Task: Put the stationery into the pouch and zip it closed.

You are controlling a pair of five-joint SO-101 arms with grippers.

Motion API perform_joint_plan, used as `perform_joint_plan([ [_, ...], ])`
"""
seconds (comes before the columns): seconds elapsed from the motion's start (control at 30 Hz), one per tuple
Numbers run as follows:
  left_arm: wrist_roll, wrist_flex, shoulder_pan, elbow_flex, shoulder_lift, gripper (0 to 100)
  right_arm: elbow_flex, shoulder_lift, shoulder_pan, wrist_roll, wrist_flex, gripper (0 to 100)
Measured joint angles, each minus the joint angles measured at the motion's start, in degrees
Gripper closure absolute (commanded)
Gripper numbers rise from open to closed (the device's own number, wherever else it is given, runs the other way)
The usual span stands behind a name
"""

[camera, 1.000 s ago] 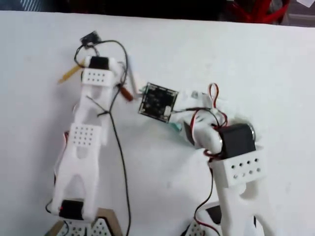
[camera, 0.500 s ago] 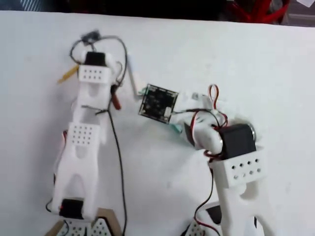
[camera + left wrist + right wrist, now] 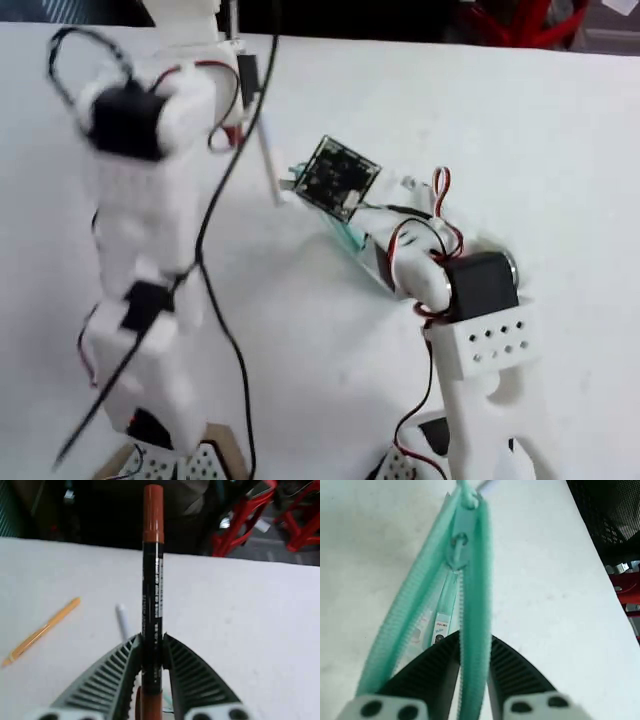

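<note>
Right wrist view — mint pouch (image 3: 476,570), zip parted, pinched by right hand (image 3: 474,641)

On my feed I see a white table (image 3: 560,130) with a plain, matte top. Past its far edge a red metal frame (image 3: 515,22) stands in a dark room. Off one side edge of the table there is a black mesh panel (image 3: 610,510), and a tan board (image 3: 228,445) sits at its near edge.
</note>
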Motion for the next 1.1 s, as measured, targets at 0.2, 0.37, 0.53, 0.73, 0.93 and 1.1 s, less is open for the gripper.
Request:
perform_joint_plan([
  [0.2, -0.4, -1.6, 15.3, 1.9, -17.2, 98, 0.0, 0.0, 1.2, -9.5, -0.5, 98.0],
  [0.37, -0.4, -1.9, 17.8, 2.0, -19.3, 98, -0.2, 0.0, 2.5, -17.4, -0.5, 98.0],
  [0.53, -0.4, -1.9, 17.8, 2.0, -19.3, 98, -0.5, 0.0, 5.2, -22.3, -0.5, 98.0],
  [0.73, -0.8, -1.2, 17.3, 0.4, -20.0, 98, -0.5, 0.0, 6.4, -25.0, -0.5, 98.0],
  [0.93, -5.5, 0.0, 17.8, -1.8, -30.0, 98, -4.9, 6.0, 6.4, -25.9, 0.2, 98.0],
  [1.1, -6.3, 0.0, 21.9, 9.2, -45.5, 98, -13.1, 15.4, 5.9, -27.0, 3.9, 98.0],
])
